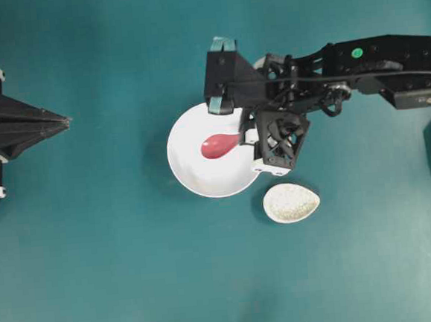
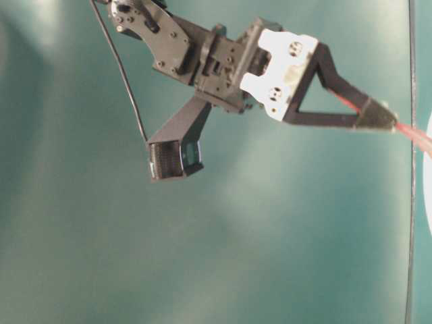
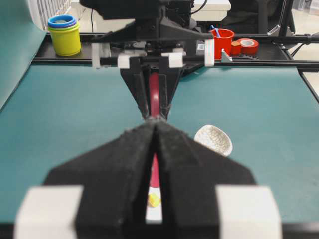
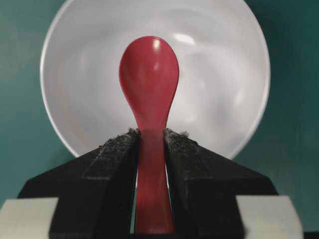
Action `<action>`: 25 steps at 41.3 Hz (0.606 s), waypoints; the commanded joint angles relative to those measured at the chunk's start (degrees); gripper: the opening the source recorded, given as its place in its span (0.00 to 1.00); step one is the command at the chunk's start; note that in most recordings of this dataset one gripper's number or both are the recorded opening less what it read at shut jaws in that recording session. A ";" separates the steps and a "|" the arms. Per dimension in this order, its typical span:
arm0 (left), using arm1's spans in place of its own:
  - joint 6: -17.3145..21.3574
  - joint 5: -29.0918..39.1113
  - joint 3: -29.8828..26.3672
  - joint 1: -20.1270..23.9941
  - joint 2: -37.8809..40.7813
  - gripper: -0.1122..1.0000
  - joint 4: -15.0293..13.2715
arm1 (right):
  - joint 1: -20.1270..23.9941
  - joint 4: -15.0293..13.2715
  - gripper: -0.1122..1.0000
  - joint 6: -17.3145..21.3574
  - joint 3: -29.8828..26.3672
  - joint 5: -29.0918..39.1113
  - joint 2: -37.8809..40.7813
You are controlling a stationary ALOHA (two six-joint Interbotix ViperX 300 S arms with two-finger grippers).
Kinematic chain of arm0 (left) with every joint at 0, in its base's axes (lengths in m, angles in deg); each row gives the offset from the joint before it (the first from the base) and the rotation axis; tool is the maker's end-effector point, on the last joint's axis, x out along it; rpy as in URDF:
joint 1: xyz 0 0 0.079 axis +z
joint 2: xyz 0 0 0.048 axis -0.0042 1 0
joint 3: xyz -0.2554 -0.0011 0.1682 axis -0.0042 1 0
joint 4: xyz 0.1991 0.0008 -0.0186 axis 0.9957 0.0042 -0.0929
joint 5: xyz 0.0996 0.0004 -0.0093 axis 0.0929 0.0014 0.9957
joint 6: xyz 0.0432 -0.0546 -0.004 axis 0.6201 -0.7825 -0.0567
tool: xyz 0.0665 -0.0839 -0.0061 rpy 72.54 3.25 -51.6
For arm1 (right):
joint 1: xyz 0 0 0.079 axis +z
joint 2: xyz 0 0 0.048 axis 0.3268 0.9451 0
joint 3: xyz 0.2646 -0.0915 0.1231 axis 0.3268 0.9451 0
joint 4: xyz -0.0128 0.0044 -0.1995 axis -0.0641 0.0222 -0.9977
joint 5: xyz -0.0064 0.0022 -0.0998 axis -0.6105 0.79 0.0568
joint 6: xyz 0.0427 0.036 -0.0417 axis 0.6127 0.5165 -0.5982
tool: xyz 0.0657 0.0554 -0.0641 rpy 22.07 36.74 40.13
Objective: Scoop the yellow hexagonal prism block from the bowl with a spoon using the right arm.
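Observation:
The white bowl [image 1: 194, 174] sits mid-table, and the pink-red spoon [image 1: 220, 144] lies over it with its scoop inside. My right gripper [image 4: 151, 133] is shut on the spoon's [image 4: 148, 74] handle, above the right rim of the bowl [image 4: 89, 59]. The yellow hexagonal prism block [image 3: 154, 200] shows only in the left wrist view, a small yellow spot just in front of the spoon's [image 3: 155, 172] tip; elsewhere it is hidden. My left gripper [image 1: 66, 122] is shut to a point with nothing in it, far to the left of the bowl.
A small speckled teardrop dish [image 1: 291, 202] lies just right of the bowl's front edge. Behind the table, on a black rail, stand stacked yellow and blue cups [image 3: 65, 34], a red cup [image 3: 223, 40] and a red tape roll [image 3: 246, 46].

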 commanded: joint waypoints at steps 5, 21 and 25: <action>0.09 -0.26 -0.88 0.00 0.44 0.11 0.00 | -0.44 0.09 0.30 2.55 -1.58 3.69 -1.67; 0.09 -0.35 -0.88 0.09 0.53 0.11 0.09 | -0.53 0.09 0.30 2.72 -1.49 5.27 1.67; 0.00 -0.35 -0.88 0.00 0.44 0.11 0.09 | -0.44 0.09 0.30 2.64 -1.58 5.10 2.72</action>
